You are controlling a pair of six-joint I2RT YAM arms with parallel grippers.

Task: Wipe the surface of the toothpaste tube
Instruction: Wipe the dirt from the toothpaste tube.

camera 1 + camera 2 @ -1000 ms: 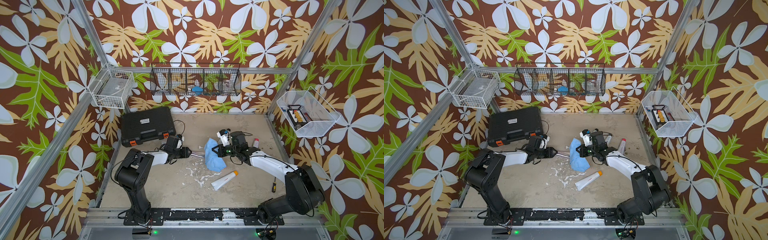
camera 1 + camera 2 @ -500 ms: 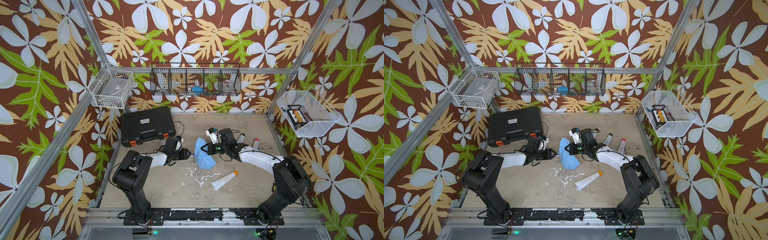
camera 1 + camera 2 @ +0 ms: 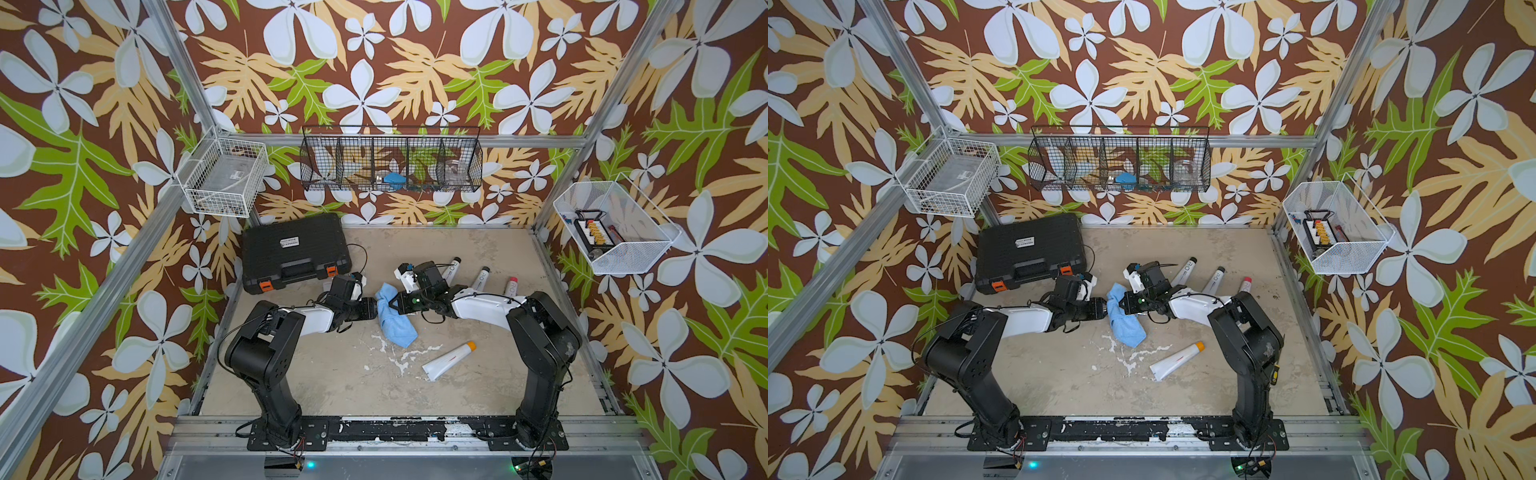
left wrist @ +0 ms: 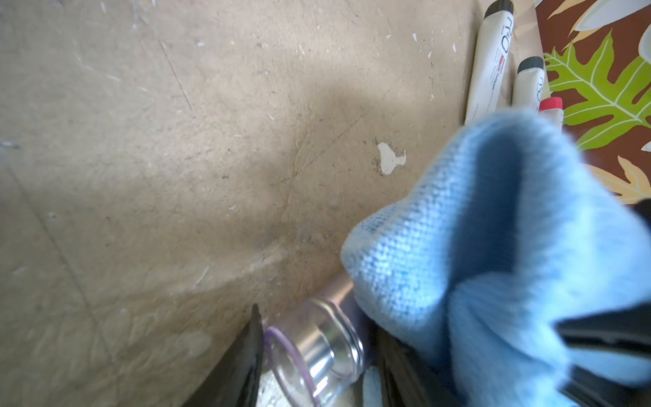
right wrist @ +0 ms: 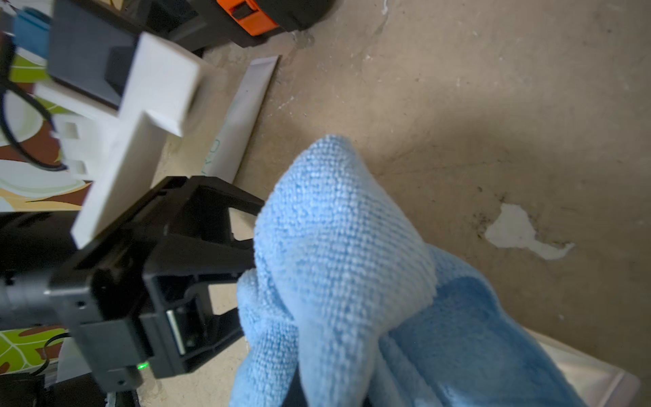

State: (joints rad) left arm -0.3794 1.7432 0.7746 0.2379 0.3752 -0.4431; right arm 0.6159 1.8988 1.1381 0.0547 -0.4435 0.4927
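The worktop [image 3: 332, 386] is beige and scuffed, with white smears [image 3: 399, 358] near its middle. A closed black case [image 3: 296, 257] with orange latches fills its back left corner.

On the back wall hangs a black rear basket [image 3: 324, 166] split into compartments: a blue thing [image 3: 394, 178] lies in a middle one and a clear jar [image 3: 455, 168] in the one at its right end. A white left basket [image 3: 216, 203] holds something pale and flat that cannot be made out. A white right basket [image 3: 615, 259] holds a black rack [image 3: 594, 228] of small orange pieces.

Both arms reach in to the middle of the worktop, tips facing each other. A blue cloth [image 3: 395, 322] hangs bunched between them. The right hand [image 3: 392, 306] is clamped on the cloth's upper fold.

The tube [image 4: 317, 338] is over the worktop's middle, gripped at its cap end by the left hand [image 3: 371, 309], one finger on each side. Its cap is clear, with a silver neck inside and a pinkish metallic body, most of it wrapped in the cloth. Its flat crimped end pokes out beyond the cloth in the right wrist view.

A white orange-capped tube [image 3: 451, 359] lies toward the front right of the smears. Three more tubes [image 3: 480, 279] lie side by side toward the back right, two dark-capped and one red-capped.
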